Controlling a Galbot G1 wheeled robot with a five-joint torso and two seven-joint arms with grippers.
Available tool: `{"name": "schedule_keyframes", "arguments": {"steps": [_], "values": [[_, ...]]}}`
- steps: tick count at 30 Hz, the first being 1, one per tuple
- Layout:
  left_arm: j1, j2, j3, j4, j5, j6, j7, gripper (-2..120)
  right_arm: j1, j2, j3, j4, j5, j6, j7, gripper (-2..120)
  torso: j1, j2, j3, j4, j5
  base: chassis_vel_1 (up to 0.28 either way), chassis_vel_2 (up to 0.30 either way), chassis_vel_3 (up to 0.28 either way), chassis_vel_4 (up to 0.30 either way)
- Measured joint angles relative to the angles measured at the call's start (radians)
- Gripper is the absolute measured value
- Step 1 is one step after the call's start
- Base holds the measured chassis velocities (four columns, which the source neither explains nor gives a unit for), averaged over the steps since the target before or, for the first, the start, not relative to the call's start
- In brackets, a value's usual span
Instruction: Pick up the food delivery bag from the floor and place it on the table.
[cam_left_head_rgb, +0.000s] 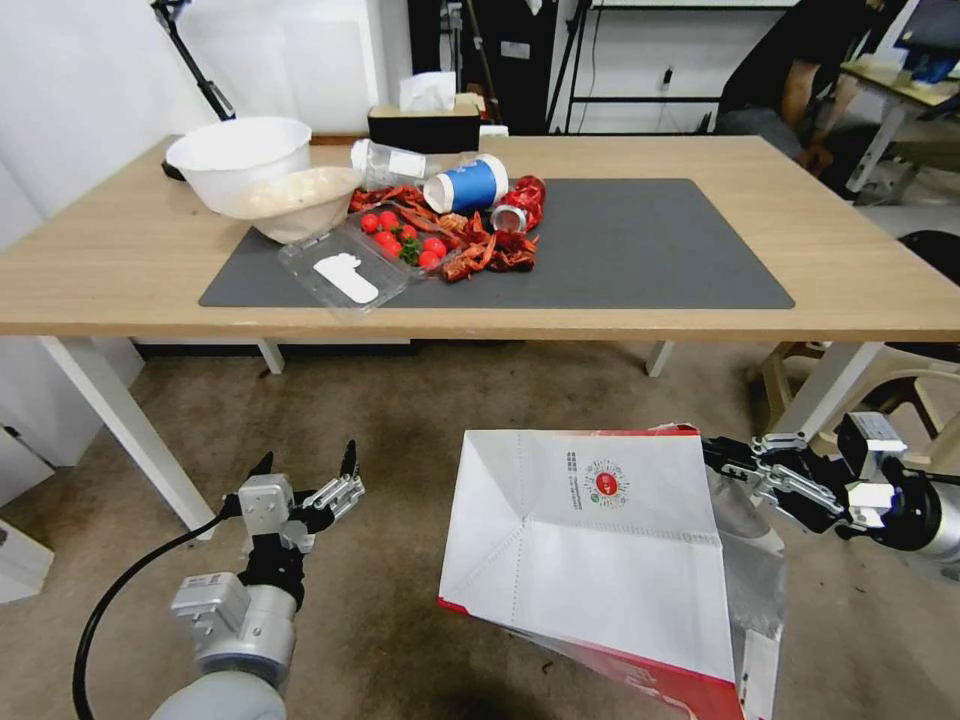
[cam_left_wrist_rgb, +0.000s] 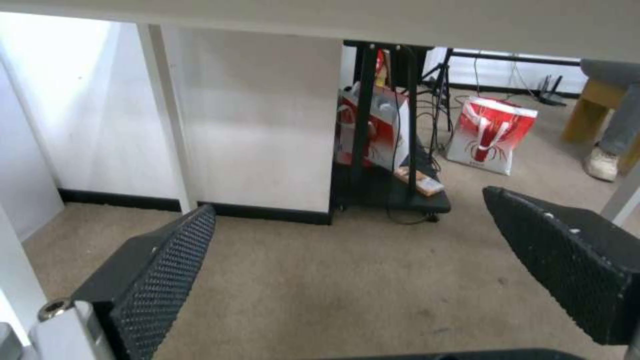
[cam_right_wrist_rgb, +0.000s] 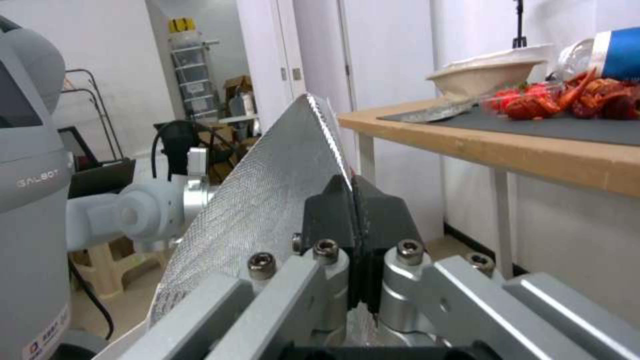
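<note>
The food delivery bag (cam_left_head_rgb: 590, 560), white with a red edge and a small round red logo, hangs tilted over the floor (cam_left_head_rgb: 400, 420) in front of the table (cam_left_head_rgb: 850, 260). My right gripper (cam_left_head_rgb: 716, 456) is shut on the bag's right rim. The right wrist view shows its fingers (cam_right_wrist_rgb: 333, 210) pinching the silver foil lining (cam_right_wrist_rgb: 267, 200). I cannot tell whether the bag's lower end touches the floor. To the left of the bag, apart from it, my left gripper (cam_left_head_rgb: 305, 465) is open low over the floor. Its two black pads (cam_left_wrist_rgb: 167, 265) have nothing between them.
The left half of the dark mat (cam_left_head_rgb: 640, 240) holds a beige bowl, a blue cup (cam_left_head_rgb: 468, 185), a red can (cam_left_head_rgb: 520, 205), crayfish shells and a tomato tray (cam_left_head_rgb: 355, 265). A white table leg (cam_left_head_rgb: 120, 420) stands left of my left arm. A stool (cam_left_head_rgb: 800, 380) sits under the table's right side.
</note>
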Motion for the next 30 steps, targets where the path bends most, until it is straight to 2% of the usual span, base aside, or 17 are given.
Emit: {"name": "schedule_keyframes", "arguments": {"steps": [25,30], "values": [[-0.012,0.001,0.001,0.006,-0.005,0.001,0.001,100,0.005,0.000,0.000,-0.003,-0.004,0.000,-0.002,0,0.040,0.103,0.063,0.0000,0.0000,0.000,0.000,0.000,0.000],[-0.011,0.001,0.001,0.005,-0.005,0.001,0.001,100,0.005,0.000,0.000,-0.003,-0.004,0.000,-0.002,0,0.042,0.108,0.066,0.0000,0.0000,0.000,0.000,0.000,0.000]]}}
